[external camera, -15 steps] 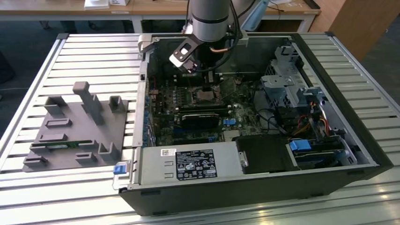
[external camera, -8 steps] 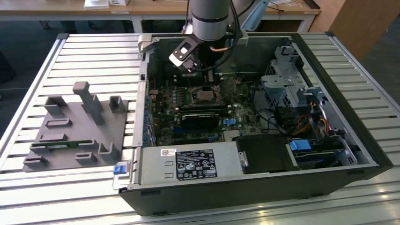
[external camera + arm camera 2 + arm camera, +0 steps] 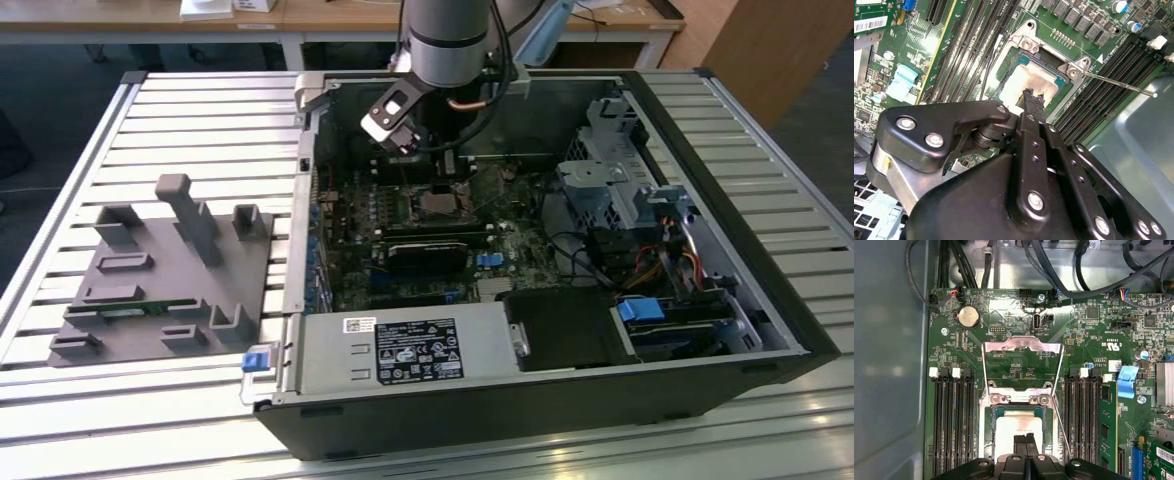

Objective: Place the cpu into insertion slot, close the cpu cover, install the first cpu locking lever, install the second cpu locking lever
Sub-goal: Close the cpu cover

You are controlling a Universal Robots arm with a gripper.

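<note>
The cpu (image 3: 1013, 426) lies flat inside the insertion slot (image 3: 985, 435), its pale face up. The part nearest the camera is hidden behind the gripper (image 3: 1025, 439), whose fingers are drawn together with nothing between them. The tips sit right over the chip in both wrist views, and whether they touch it I cannot tell. In the second wrist view the gripper (image 3: 1033, 95) and its black linkage cover the whole near side of the slot, so only the far part of the cpu (image 3: 1038, 79) and the silver rim show.

The cpu cover (image 3: 1021, 344) stands open, hinged up at the far edge of the slot, and green board shows through its window. A thin locking lever (image 3: 1063, 432) runs loose beside the slot. The second wrist view shows that lever (image 3: 1119, 84) reaching out over the memory slots (image 3: 1104, 80) to its tip, which the first wrist view cuts off. More memory slots (image 3: 949, 425) flank the slot on both sides, and a coin battery (image 3: 967, 316) sits beyond the cover.

The exterior view shows the open computer case (image 3: 787, 330) lying on a slatted table (image 3: 200, 120), the arm (image 3: 447, 40) coming down over the slot, and a grey fixture block (image 3: 160, 270) well apart from it at the exterior view's left
</note>
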